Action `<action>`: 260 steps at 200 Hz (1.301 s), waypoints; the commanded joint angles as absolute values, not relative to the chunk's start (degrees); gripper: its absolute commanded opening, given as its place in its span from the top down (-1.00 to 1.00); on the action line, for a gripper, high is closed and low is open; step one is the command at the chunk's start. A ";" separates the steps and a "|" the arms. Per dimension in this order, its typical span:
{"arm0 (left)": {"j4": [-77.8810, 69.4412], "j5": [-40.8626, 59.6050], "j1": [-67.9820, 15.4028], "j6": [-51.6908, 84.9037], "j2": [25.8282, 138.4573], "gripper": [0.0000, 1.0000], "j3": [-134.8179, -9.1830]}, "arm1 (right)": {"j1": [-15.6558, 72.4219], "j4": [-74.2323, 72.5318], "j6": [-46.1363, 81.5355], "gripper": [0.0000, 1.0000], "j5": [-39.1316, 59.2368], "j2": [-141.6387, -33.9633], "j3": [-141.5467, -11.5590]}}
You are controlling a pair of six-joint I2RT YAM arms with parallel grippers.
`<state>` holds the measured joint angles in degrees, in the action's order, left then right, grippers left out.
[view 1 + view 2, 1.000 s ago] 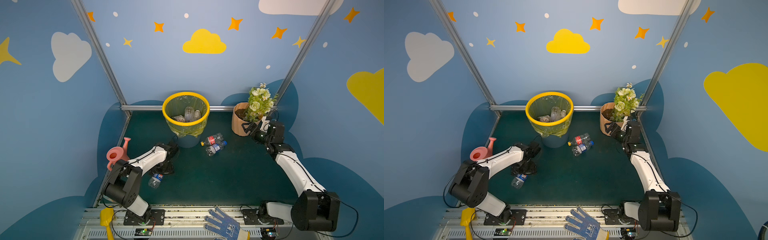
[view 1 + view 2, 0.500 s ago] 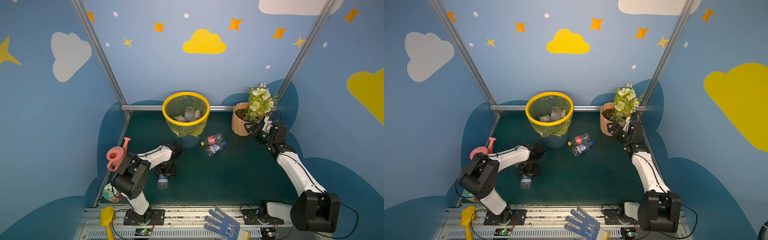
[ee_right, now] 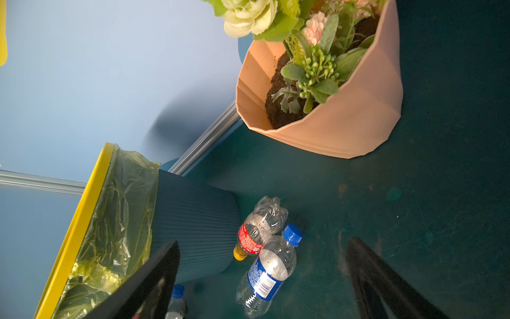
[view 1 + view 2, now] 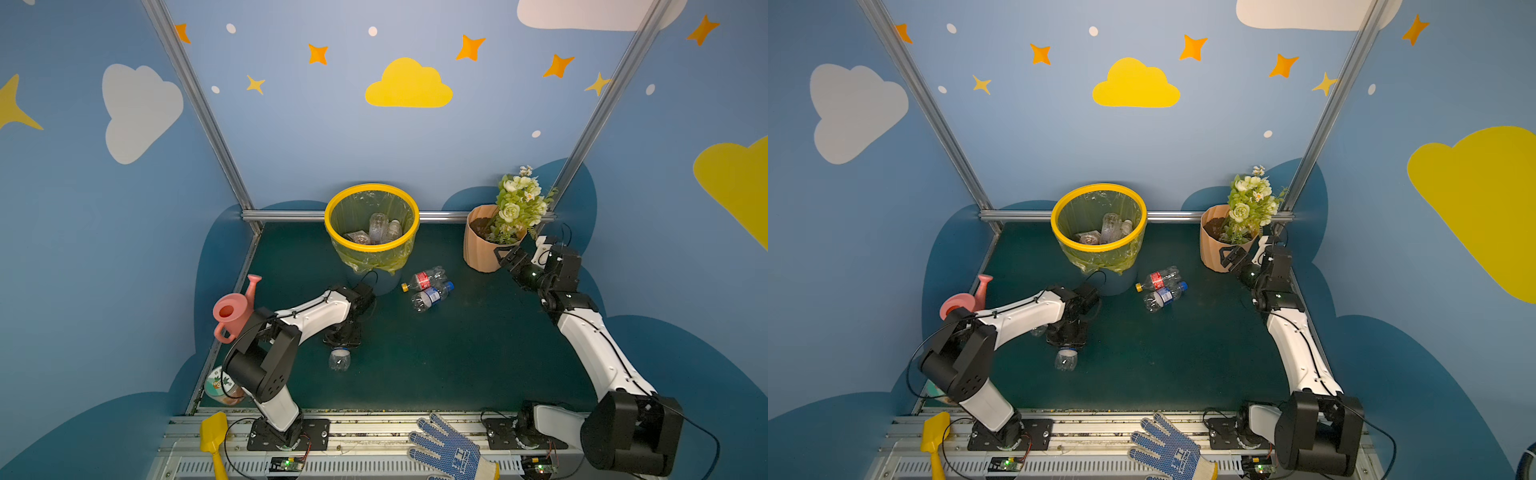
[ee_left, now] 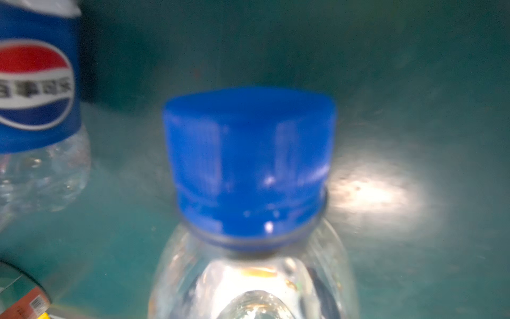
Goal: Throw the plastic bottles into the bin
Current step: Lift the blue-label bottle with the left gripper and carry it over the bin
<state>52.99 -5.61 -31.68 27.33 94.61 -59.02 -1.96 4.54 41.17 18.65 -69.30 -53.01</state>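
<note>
My left gripper (image 4: 343, 340) is down on the green floor, straddling a clear blue-capped bottle (image 5: 248, 165) and shut on its body. The bottle's base (image 4: 339, 359) sticks out toward the front, and the fingers themselves are hidden. A Pepsi-labelled bottle (image 5: 36, 96) lies close beside it. Near the bin (image 4: 371, 248) a red-label bottle (image 4: 424, 279) and a blue-label bottle (image 4: 430, 296) lie touching each other. Several bottles (image 4: 378, 228) lie inside the bin. My right gripper (image 4: 505, 255) hangs open and empty beside the flower pot, apart from those two bottles (image 3: 267, 273).
A peach flower pot (image 4: 482, 249) stands at the back right, right by my right gripper. A pink watering can (image 4: 232, 309) and a round jar (image 4: 218, 384) sit along the left wall. A yellow shovel (image 4: 213, 432) and a blue glove (image 4: 449, 449) lie on the front rail.
The left jaws have closed over the blue-capped bottle, which turned and slid a little to the right. The left arm's elbow swung to the right and slightly back. The right arm shifted only slightly.
</note>
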 commanded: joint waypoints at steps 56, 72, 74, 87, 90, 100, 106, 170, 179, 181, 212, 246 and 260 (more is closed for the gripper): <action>48.78 -10.70 -32.65 32.57 71.39 0.02 -60.79 | -2.48 5.23 40.96 -0.84 19.40 -68.15 -52.56; 47.55 -12.86 -32.65 32.94 66.59 0.01 -61.40 | -2.46 5.42 40.81 -0.84 19.66 -68.36 -52.56; 47.42 -13.12 -32.71 33.00 66.04 0.01 -61.49 | -2.44 5.44 40.85 -0.84 19.68 -68.37 -52.56; 46.77 -15.08 -32.70 32.88 62.52 0.01 -62.10 | -2.46 5.71 40.73 -0.84 19.91 -68.38 -52.48; 46.68 -15.56 -32.72 32.88 61.70 0.01 -62.33 | -2.39 5.73 40.63 -0.84 19.95 -68.36 -52.47; 46.74 -17.31 -32.78 32.53 59.22 0.00 -63.14 | -2.45 5.79 40.76 -0.84 19.95 -68.38 -52.38; 46.63 -18.45 -32.83 32.17 57.81 -0.01 -63.61 | -2.46 5.82 40.92 -0.84 19.95 -68.38 -52.31; 38.17 -27.66 -32.95 19.20 48.16 0.01 -72.01 | -2.46 6.90 40.71 -0.84 20.01 -67.34 -52.65; 36.67 -28.24 -32.95 16.63 47.85 0.01 -74.15 | -2.42 7.15 40.69 -0.84 19.70 -66.98 -52.56; 36.24 -28.28 -32.96 16.05 47.82 0.01 -74.52 | -2.45 7.15 40.74 -0.84 19.60 -66.93 -52.52; 24.96 -27.97 -32.99 8.11 47.54 0.00 -76.99 | -2.44 7.35 40.70 -0.84 19.34 -65.94 -52.05; 13.49 -24.70 -33.05 2.77 50.49 0.00 -78.75 | -2.39 8.07 40.61 -0.84 19.09 -65.15 -51.62; 9.84 -23.18 -33.07 0.91 52.10 0.01 -79.90 | -2.37 8.91 40.18 -0.84 18.82 -64.57 -51.55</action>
<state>20.34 -25.76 -32.82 7.27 49.47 -78.00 -2.33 7.22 41.25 19.51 -66.22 -52.38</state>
